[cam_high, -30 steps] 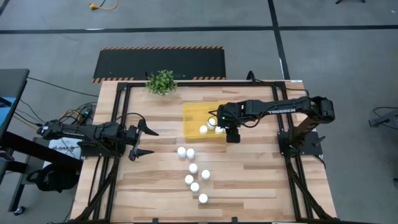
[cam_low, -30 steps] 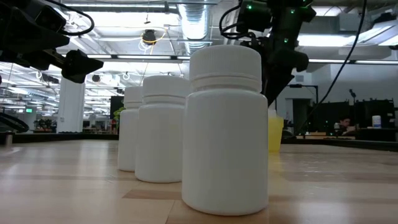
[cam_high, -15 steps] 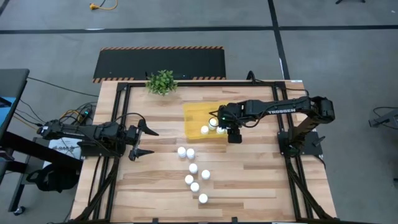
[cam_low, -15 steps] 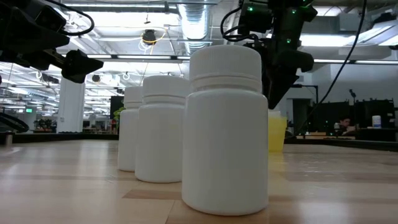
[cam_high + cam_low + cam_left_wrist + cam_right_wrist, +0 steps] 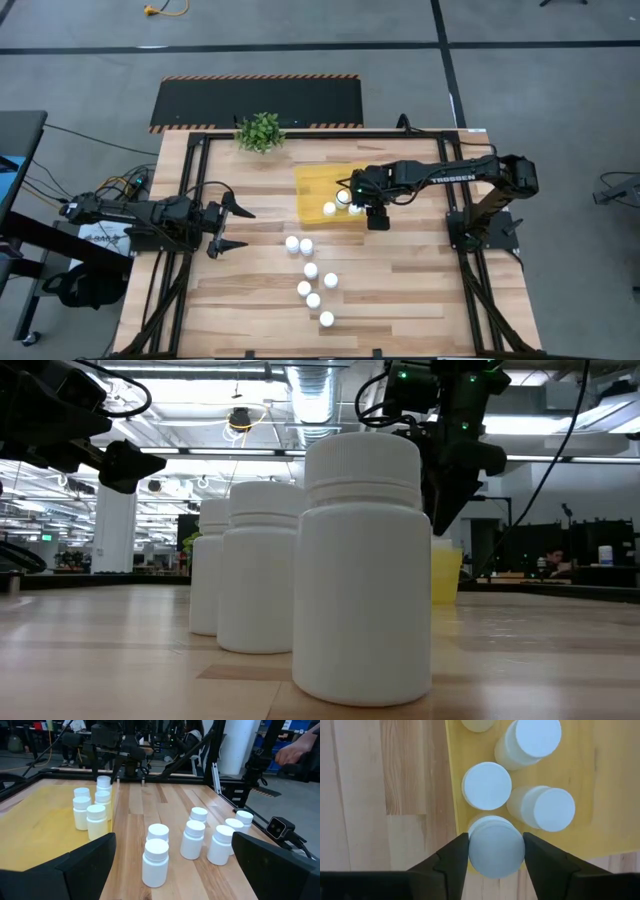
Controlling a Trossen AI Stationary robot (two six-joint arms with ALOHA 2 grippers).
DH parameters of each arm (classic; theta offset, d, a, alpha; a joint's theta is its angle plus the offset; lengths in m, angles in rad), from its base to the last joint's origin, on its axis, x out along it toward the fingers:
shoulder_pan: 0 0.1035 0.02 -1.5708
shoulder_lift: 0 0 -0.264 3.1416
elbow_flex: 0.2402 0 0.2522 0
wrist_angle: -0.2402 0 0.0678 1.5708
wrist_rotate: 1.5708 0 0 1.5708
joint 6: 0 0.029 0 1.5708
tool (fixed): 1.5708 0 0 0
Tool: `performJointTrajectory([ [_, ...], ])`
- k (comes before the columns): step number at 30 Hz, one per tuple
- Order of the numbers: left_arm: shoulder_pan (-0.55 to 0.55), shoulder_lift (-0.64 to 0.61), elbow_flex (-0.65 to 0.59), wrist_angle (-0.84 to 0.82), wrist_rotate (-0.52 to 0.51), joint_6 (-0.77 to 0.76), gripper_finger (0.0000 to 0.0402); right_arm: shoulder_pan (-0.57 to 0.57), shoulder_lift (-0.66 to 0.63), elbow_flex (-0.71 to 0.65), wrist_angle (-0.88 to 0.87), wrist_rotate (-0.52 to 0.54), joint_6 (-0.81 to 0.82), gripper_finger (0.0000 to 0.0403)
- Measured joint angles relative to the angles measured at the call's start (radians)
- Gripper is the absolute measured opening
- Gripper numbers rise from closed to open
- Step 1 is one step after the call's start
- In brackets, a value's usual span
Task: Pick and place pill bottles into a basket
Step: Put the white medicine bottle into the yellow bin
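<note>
The yellow tray (image 5: 312, 185) lies at the table's middle, toward the far side, with several white pill bottles (image 5: 81, 814) standing in it. Several more bottles (image 5: 311, 270) stand on the wood nearer the front; they also show in the low view (image 5: 362, 570). My right gripper (image 5: 356, 207) points down over the tray's near right corner and is shut on one bottle (image 5: 496, 846). My left gripper (image 5: 232, 227) hovers open and empty at the table's left, facing the bottles. My right gripper pinches the bottle's round cap (image 5: 495, 834) between its two fingers, one on either side. The fingers come from above, pointing down. The bottle stands upright just inside the tray's wall; I cannot tell whether its base rests on the tray floor.
A small green potted plant (image 5: 260, 131) stands at the far edge, left of the tray. A black mat with striped edges (image 5: 258, 100) lies beyond the table. Black frame rails (image 5: 190, 190) run along the table's sides. Bare wood lies between the left gripper and the loose bottles.
My right gripper has shifted slightly over the tray's near right corner with the bottle still in its fingers. In the last half second it has kept still.
</note>
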Motion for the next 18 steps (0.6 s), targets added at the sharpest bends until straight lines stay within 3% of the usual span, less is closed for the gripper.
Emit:
performJointTrajectory([
  [18,0.0,0.0,0.0,0.0,0.0,0.007,0.0386,0.0,0.0,0.0,-0.008,0.001,0.001,0.0178],
])
